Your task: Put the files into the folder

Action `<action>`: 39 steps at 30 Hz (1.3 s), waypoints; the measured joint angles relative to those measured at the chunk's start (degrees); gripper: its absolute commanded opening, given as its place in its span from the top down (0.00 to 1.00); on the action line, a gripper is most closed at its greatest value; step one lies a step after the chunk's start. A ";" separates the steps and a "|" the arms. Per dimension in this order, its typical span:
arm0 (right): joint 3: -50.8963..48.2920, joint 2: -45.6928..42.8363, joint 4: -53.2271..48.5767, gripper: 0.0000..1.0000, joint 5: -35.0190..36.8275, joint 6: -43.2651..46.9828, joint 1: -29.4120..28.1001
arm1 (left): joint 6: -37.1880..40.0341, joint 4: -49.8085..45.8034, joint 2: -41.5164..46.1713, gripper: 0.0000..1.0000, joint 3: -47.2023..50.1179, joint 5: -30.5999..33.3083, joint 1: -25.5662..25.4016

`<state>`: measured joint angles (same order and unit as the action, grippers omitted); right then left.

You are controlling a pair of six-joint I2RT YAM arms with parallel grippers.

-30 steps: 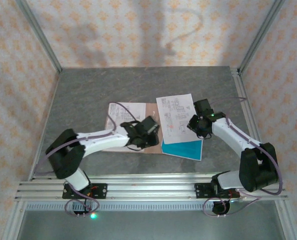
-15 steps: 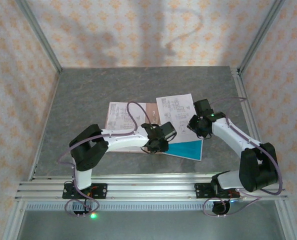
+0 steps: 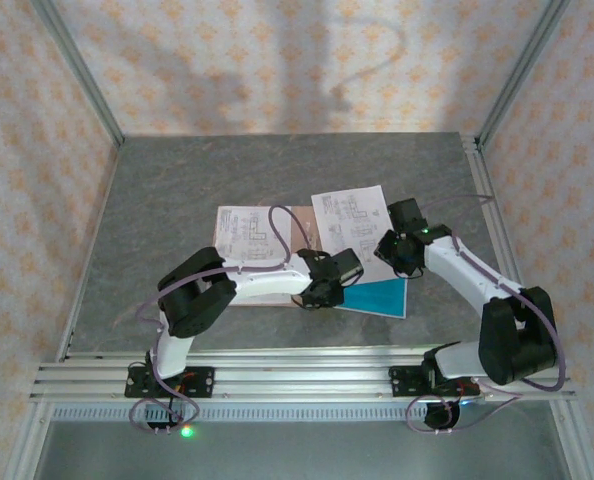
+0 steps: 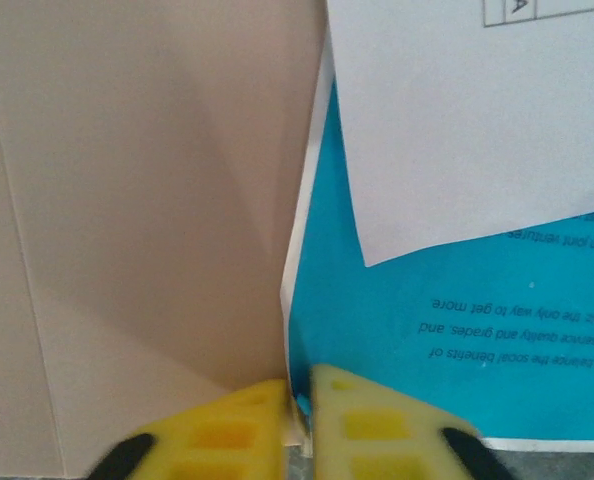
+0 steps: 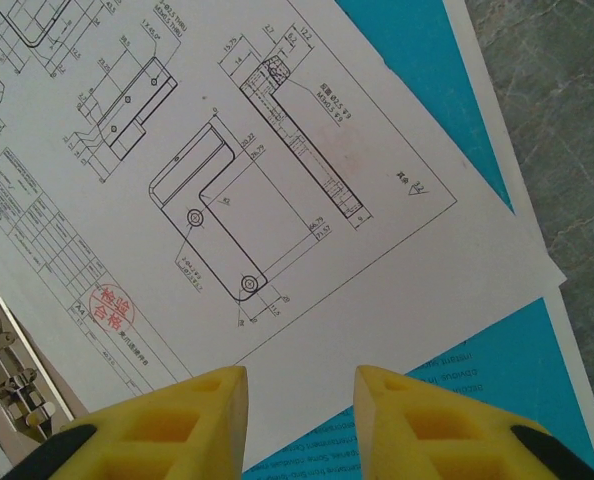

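The pinkish-brown folder (image 3: 299, 228) lies open on the table, a printed white sheet (image 3: 242, 230) on its left half. A second white file (image 3: 349, 222) with line drawings lies tilted over the folder's right edge and over the teal-blue sheet (image 3: 382, 298). My left gripper (image 3: 322, 295) is at the teal sheet's near left corner. In the left wrist view it (image 4: 299, 385) is shut on that sheet's (image 4: 457, 350) thin edge, right beside the folder (image 4: 127, 200). My right gripper (image 5: 300, 385) hovers open above the drawing sheet (image 5: 277, 180), its fingers spread over the sheet's lower edge.
The folder's metal fastener (image 5: 7, 390) shows at the left of the right wrist view. Grey stone-pattern table (image 3: 197, 170) stretches behind and to the left of the papers. Metal frame posts (image 3: 77, 70) stand at the back corners, a rail (image 3: 297, 375) along the near edge.
My left arm has swung right along the folder's near edge to the teal sheet's corner, and its jaws have closed on the sheet's edge. The right arm has stayed put.
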<state>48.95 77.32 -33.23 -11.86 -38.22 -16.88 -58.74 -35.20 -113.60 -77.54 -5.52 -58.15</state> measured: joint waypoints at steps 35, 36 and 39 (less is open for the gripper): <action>0.00 -2.67 -0.24 0.66 0.00 -0.02 0.00 | -8.15 16.96 10.43 1.00 17.03 4.39 2.29; 0.00 -2.71 -0.24 0.66 0.00 -0.02 0.00 | -8.37 17.99 10.43 1.00 17.44 4.07 2.29; 0.00 -2.75 -0.24 0.65 0.00 -0.02 0.00 | -8.94 21.00 10.43 1.00 18.73 2.84 2.29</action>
<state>48.95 74.56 -33.47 -11.86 -38.24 -16.88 -67.68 -14.20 -103.18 -58.81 -2.68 -55.86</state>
